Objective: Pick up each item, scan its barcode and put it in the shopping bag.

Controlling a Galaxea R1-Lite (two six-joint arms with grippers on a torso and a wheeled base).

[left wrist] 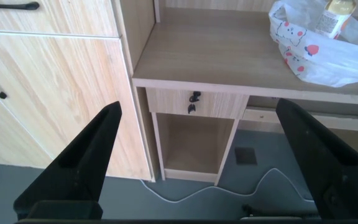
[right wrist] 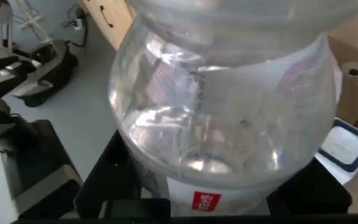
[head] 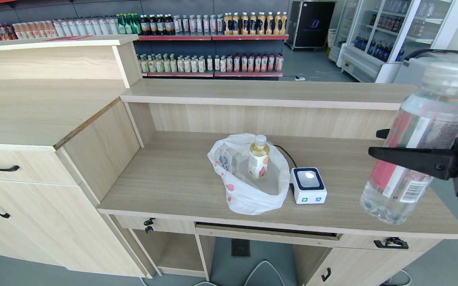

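My right gripper is shut on a clear water bottle with a pink-and-white label, held up at the right, above the desk's right end. Its barcode faces front near the bottle's lower part. The bottle's rounded body sits close before the right wrist camera. A white barcode scanner with a dark window sits on the desk, and shows past the bottle as the scanner. Left of it lies the white shopping bag with a yellow drink bottle upright inside. My left gripper is held open above desk height, pointing toward the desk's front, nothing between its fingers.
The wooden counter desk has a raised back ledge and a taller cabinet block on the left. Drawers and an open knee space lie under the desk. Shelves of drinks and fridges stand behind.
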